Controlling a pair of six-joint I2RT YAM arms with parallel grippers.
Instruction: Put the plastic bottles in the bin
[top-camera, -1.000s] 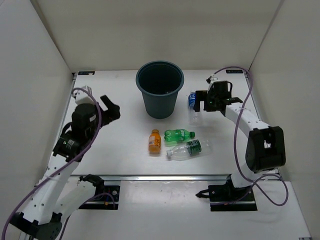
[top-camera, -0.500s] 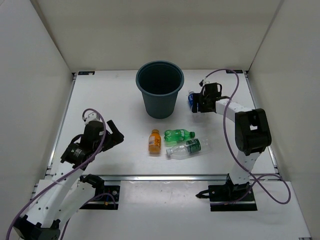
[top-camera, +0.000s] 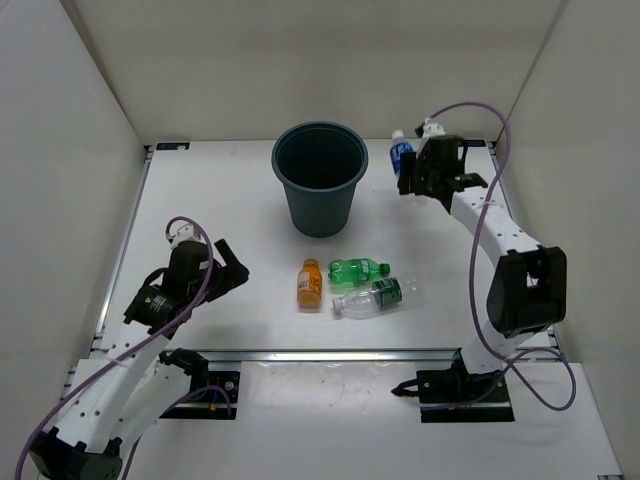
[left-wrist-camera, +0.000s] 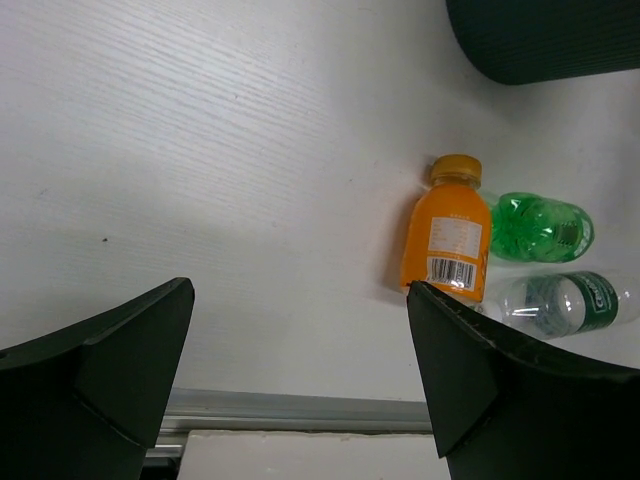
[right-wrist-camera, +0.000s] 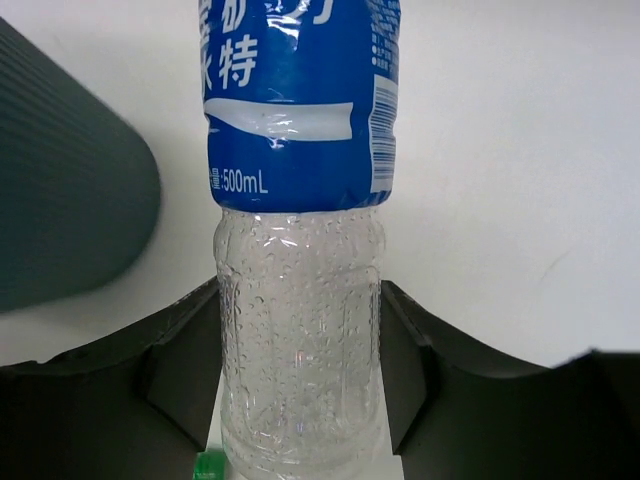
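Robotics lab cell, plain white walls (top-camera: 320, 60), white table (top-camera: 230, 200), robot arms (top-camera: 495, 232) bolted at its edge

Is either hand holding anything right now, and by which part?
The right hand holds the blue-label bottle by its clear body just past the label, one finger on each side. The left hand is open, holding nothing.

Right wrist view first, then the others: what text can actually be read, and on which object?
"500mL": on the blue-label bottle.
"特": same label, large white character.
Other print on that label: cut off or too small to read.
orange bottle, label and barcode: too small to read.
dark-green-label bottle, white lettering: blurred.
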